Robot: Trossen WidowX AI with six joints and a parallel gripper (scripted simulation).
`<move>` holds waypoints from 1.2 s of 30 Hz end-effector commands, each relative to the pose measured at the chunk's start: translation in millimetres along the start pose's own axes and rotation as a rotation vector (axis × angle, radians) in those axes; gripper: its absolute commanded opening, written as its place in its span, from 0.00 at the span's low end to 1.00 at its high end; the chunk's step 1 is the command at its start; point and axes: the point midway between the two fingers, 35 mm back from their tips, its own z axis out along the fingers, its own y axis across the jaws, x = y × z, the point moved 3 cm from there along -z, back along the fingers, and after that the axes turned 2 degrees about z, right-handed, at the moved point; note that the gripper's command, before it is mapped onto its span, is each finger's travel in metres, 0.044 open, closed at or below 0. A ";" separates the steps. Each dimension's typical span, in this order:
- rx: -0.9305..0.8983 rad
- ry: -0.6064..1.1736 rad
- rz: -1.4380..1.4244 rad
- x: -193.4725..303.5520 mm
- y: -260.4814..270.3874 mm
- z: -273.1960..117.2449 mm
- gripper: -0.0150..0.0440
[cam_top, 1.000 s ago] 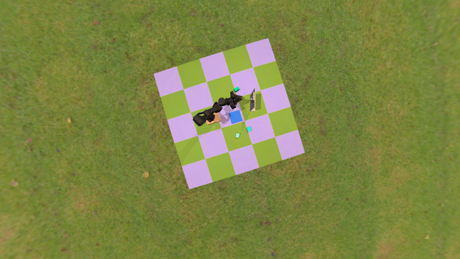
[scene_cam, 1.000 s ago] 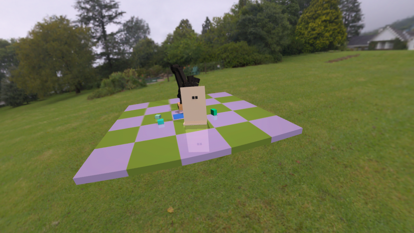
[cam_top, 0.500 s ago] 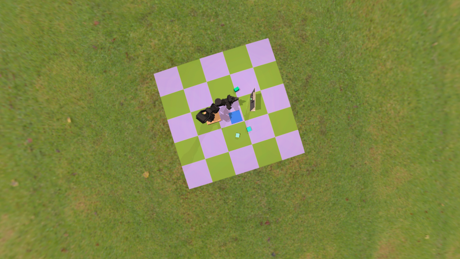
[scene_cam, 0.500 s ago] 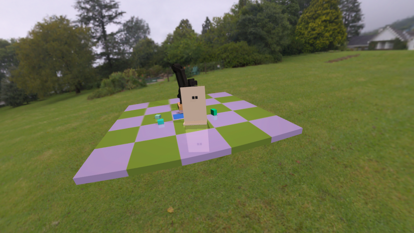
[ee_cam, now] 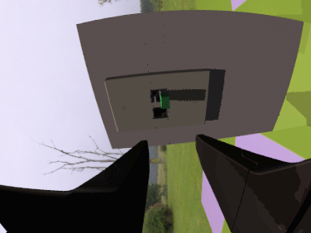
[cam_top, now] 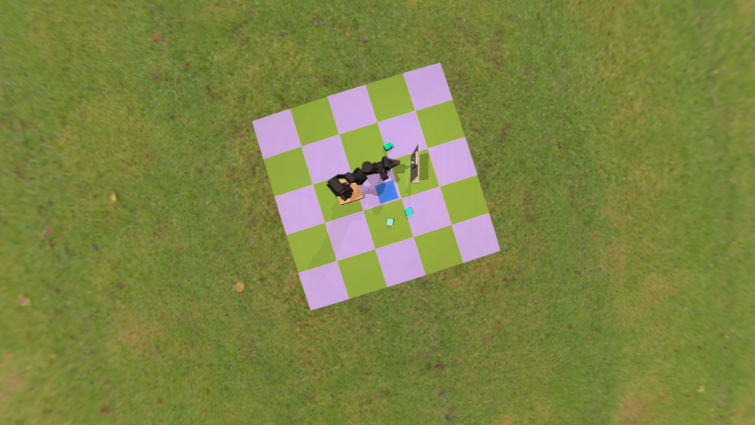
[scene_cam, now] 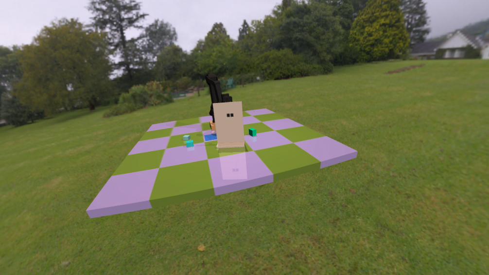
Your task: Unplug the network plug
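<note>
The green plug (ee_cam: 165,100) (cam_top: 412,162) sits in one of two dark socket openings on the raised plate (ee_cam: 132,99) of the upright panel (ee_cam: 248,45) (cam_top: 414,173) (scene_cam: 229,131). Its thin tab cannot be made out clearly. My gripper (ee_cam: 172,145) (cam_top: 398,162) is partly open, with nothing between its fingers. It points at the panel's socket side, short of it, with a gap to the plug. The wrist view is turned on its side. The blue marked square (cam_top: 386,192) (scene_cam: 210,137) lies on the table between the arm base and the panel. The exterior view shows only the panel's back, hiding the plug.
A dark green block (cam_top: 388,146) (scene_cam: 252,131) lies on one side of the arm. A cyan block (cam_top: 408,212) (scene_cam: 189,144) and a pale green block (cam_top: 389,221) (scene_cam: 186,137) lie on the other, beyond the blue square. The orange base plate (cam_top: 350,197) is under the arm.
</note>
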 end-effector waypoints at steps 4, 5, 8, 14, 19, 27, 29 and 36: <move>-0.004 0.004 0.009 -3.4 0.7 12.5 0.52; -0.004 0.004 0.009 -3.6 0.8 13.8 0.52; -0.005 0.004 0.009 -4.2 1.1 18.3 0.52; -0.006 0.004 0.009 -5.9 1.7 27.5 0.52; -0.006 0.004 0.009 -7.6 2.1 35.1 0.52; -0.007 0.004 0.009 -10.9 2.5 47.3 0.52; -0.008 0.004 0.009 -11.8 2.5 50.4 0.52; -0.009 0.004 0.008 -15.4 2.6 61.0 0.52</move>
